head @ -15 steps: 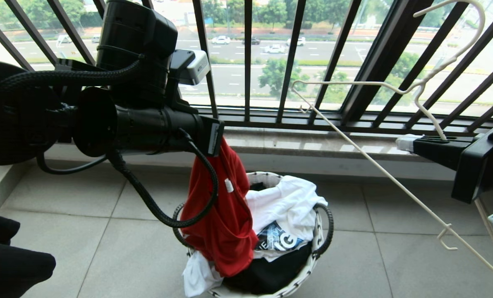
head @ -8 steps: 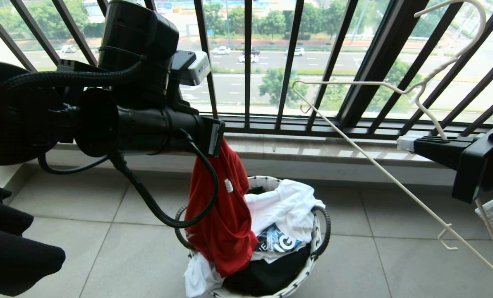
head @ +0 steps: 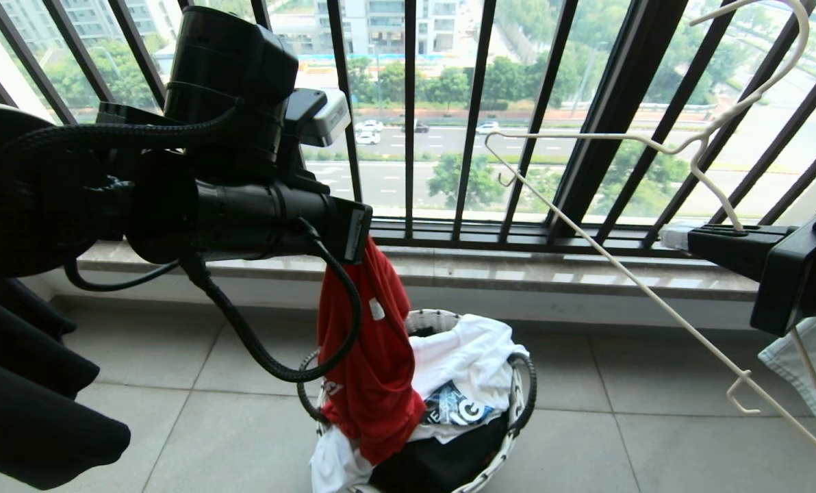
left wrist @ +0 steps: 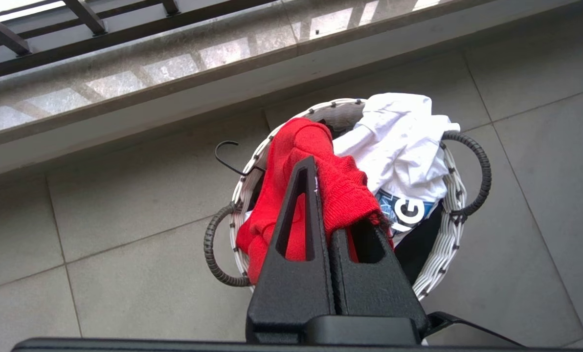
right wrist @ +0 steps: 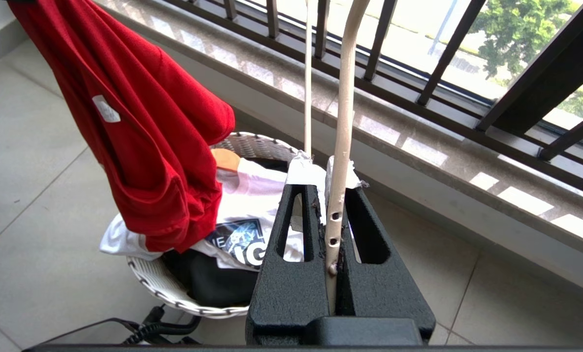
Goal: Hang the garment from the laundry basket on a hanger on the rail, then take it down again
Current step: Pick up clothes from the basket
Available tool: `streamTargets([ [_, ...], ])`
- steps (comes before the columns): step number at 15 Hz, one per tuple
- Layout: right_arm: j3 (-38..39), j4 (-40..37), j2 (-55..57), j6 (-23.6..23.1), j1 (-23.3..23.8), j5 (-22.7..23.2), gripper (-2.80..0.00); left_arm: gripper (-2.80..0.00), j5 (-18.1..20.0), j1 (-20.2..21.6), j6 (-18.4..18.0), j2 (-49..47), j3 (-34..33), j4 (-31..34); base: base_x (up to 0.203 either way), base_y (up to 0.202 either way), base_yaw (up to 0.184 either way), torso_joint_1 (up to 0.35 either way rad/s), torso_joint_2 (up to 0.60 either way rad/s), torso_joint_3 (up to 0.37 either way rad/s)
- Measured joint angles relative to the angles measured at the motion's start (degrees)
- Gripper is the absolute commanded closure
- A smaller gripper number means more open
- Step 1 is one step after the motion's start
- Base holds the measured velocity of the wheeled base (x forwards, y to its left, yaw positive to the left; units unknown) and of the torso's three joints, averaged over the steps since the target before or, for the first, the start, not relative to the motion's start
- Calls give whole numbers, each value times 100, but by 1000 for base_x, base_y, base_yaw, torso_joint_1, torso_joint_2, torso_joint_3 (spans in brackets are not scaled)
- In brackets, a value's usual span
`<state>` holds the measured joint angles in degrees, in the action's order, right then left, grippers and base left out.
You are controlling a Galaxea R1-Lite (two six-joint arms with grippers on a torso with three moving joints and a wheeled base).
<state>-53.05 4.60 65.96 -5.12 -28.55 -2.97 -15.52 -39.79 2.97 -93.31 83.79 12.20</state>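
**Both grippers clenched: red shirt in the left, wire hanger in the right**

The left gripper (left wrist: 321, 195) is clamped tight on the garment (head: 370, 370), which hangs bunched above the laundry basket (head: 517, 438), its lower folds draping onto the basket's 9 o'clock side. At 3 o'clock from the garment, the right gripper (right wrist: 330, 195) pinches the hanger (head: 654, 294) fast by one shoulder arm, hook pointing up toward 1 o'clock against the window railing (head: 613, 103).
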Motion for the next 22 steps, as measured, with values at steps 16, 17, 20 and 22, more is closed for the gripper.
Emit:
streamTargets([
  [16,16,2,-15,-6,-2,0,0,0,0,16,-22,-33,-80,-500,0,0,0,1,3,201],
  [17,16,2,-15,-9,-5,0,0,0,4,21,-26,-43,-101,-556,0,0,0,2,0,205],
  [20,14,2,-17,-11,-5,0,0,0,0,24,-33,-52,-138,-575,0,0,0,3,4,198],
  [22,16,2,-20,-11,-5,0,0,0,0,38,-36,-52,-145,-573,0,0,0,3,2,207],
])
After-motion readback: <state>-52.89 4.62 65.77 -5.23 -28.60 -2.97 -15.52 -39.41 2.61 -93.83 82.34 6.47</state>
